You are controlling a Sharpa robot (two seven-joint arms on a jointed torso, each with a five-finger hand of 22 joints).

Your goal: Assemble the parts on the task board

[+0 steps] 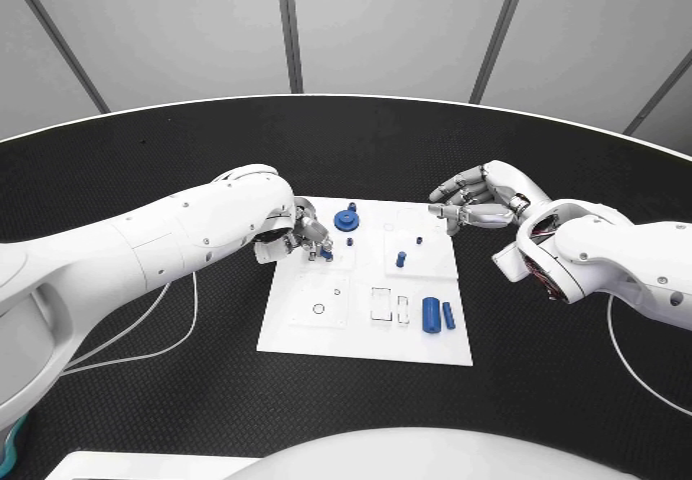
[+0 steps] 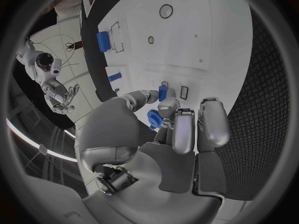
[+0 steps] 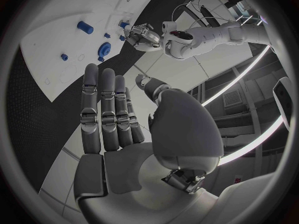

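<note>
While most recesses on the task board (image 1: 296, 330) stand unfilled, we judge the assembly barely begun. In the head view the left robot hand (image 1: 303, 238) sits at the board's ten o'clock corner, fingers pinching a small blue part (image 2: 163, 92) just above the white surface. The right robot hand (image 1: 480, 197) hovers off the two o'clock corner, fingers spread, holding nothing. A round blue knob (image 1: 346, 220) stands near twelve o'clock; two smooth blue cylinders (image 1: 438, 313) lie loose at four o'clock. The board looks like hard matte plastic, the bench (image 1: 173, 400) like coarse black mat.
</note>
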